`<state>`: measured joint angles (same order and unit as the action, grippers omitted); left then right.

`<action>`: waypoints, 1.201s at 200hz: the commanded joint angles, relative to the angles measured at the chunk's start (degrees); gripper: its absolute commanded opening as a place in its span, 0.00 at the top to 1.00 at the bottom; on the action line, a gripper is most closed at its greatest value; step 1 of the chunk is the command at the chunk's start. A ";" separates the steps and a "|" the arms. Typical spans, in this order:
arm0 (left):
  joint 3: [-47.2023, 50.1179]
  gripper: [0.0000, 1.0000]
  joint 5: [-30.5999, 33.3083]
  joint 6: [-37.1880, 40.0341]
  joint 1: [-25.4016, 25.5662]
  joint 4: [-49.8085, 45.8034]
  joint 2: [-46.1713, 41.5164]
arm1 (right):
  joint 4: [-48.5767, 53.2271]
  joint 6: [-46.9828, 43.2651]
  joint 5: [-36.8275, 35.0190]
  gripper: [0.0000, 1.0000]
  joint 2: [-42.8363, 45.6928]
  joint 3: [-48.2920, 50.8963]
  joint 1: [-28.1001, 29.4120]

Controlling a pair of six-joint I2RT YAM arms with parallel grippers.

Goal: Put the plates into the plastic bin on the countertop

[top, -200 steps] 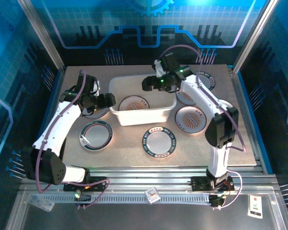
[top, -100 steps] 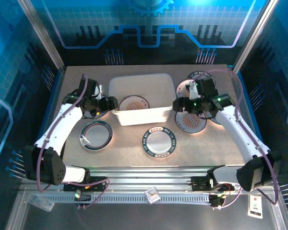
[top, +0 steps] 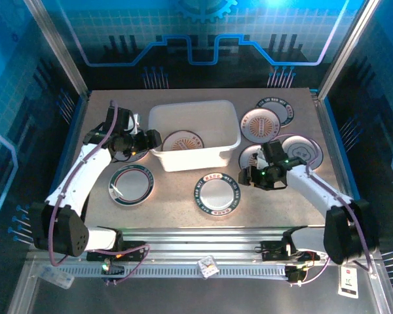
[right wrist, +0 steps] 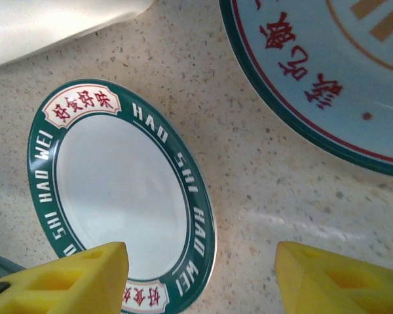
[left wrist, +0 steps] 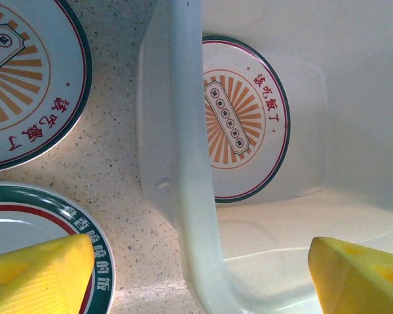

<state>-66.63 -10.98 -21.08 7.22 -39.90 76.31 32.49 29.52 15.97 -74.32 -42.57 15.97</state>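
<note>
Speckled countertop (top: 175, 191), plates (top: 216, 194), one white bin (top: 196, 161).
We see left gripper (left wrist: 200, 278) open across the bin wall, right gripper (right wrist: 203, 281) open, empty.

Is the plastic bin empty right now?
No, not empty: one orange sunburst plate lies flat on the floor of the plastic bin.

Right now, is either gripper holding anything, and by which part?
Nothing is held: the left gripper is open astride the bin wall, the right gripper open above the countertop.
</note>
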 commanded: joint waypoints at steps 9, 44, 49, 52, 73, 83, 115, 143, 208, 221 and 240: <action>0.71 0.14 0.22 -0.81 -0.46 0.53 -1.35 | -6.84 -1.84 3.13 0.41 -7.15 -0.16 2.02; 0.84 0.14 1.09 -0.63 -0.54 0.14 -1.50 | -8.59 -2.67 2.03 0.45 -10.88 0.23 3.31; 0.72 0.14 1.23 -0.63 -0.55 -0.03 -1.37 | -8.83 -2.46 1.98 0.45 -11.29 0.38 3.34; 0.64 0.14 1.30 -0.63 -0.54 -0.08 -1.24 | -8.99 -2.23 2.11 0.46 -11.62 0.47 3.36; 0.36 0.14 1.24 -0.92 -0.54 -0.37 -0.77 | -10.75 -1.88 2.61 0.49 -12.63 1.35 3.84; 0.36 0.14 1.30 -1.02 -0.54 -0.40 -0.69 | -11.86 -1.90 3.17 0.51 -13.17 1.66 4.24; -0.08 0.14 1.91 -1.16 -0.50 -0.88 -0.38 | -13.06 -2.27 3.29 0.54 -16.11 1.32 5.58; -0.30 0.14 1.94 -1.16 -0.54 -1.33 -0.03 | -14.75 -1.20 3.72 0.58 -18.22 1.54 5.57; -0.36 0.14 1.36 -1.56 -0.50 -1.58 0.40 | -16.98 -0.43 3.57 0.74 -17.74 3.04 5.71; -0.26 0.14 1.14 -1.58 -0.46 -1.59 0.41 | -16.77 -0.43 3.16 0.76 -16.99 3.23 5.72; -0.25 0.14 0.98 -1.69 -0.48 -1.59 0.33 | -15.87 0.03 2.32 0.80 -14.91 3.69 5.73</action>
<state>-66.59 -9.85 -21.37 7.22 -40.21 76.34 20.82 28.95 16.34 -88.90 -41.39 20.18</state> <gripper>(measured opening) 0.863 0.233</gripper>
